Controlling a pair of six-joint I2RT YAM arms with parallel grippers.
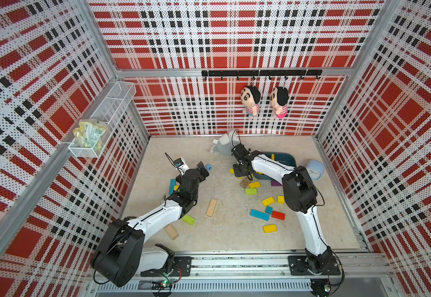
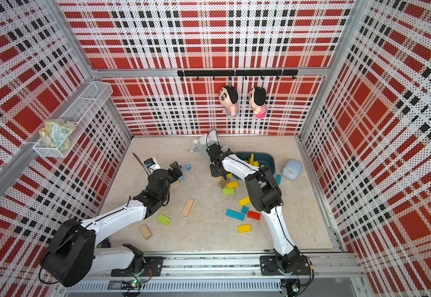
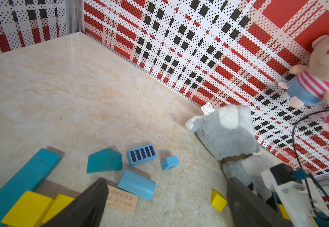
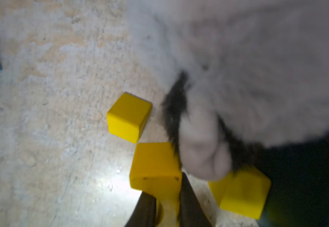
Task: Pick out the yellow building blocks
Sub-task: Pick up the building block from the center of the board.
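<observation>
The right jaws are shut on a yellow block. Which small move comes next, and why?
Probably a short straight lift: the jaws pinch the yellow block, not yet raised, the grey plush toy crowds it, and the blue bin stands near.

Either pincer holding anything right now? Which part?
Right pincer is shut on a yellow block, by the end nearest its wrist. Left pincer is open, empty.

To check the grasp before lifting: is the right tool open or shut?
Shut. In the right wrist view, the right tool presses its dark fingers on both sides of a yellow block.
</observation>
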